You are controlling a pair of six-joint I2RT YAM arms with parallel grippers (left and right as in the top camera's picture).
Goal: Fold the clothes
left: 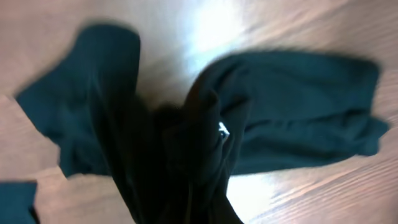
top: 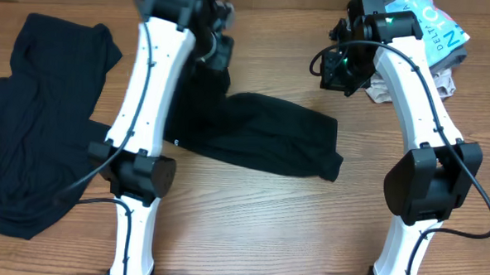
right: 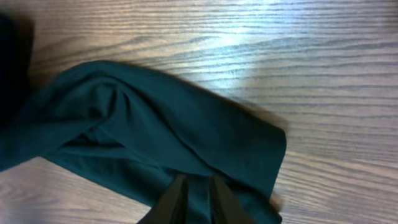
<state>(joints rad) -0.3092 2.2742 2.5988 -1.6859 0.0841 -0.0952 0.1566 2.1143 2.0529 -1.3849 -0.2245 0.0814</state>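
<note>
At mid-surface, black shirt [top: 270, 143]: laid as a rumpled band slanting from far left to near right across the surface [top: 307, 231]. Its far-left end is drawn up off the wood, while its right end lies flat with a hem edge showing.
Collar label [left: 222, 129]: a small white tag is seen in the bunched cloth in the left wrist view, so the collar region is judged to be the raised part.
Left end effector [top: 214, 52]: clenched. Cloth gathers up toward it, so it is taken to be grasping the black shirt's far-left end, though its fingers are hidden by fabric.
Right end effector [right: 198, 200]: fingers are parted by a narrow gap and poised over the shirt's right hem. Nothing is gripped, and the cloth beneath lies flat.
Step in hand: the shirt is judged to be at the spreading stage, with no fold yet made.
Doing it well: the jaws should be opened wider before descent, and the hem corner taken as a single layer close to its edge. The two holds should then be drawn apart until the twist is taken out, and the cloth lowered flat.
Risk: wrinkles would be carried into the fold by a bunched grasp.
Left of it: second black shirt [top: 38, 137], heaped and well apart.
Far right: light blue printed garment [top: 436, 26] and pale crumpled garment [top: 443, 80], both beyond the right arm and touched by neither end effector.
</note>
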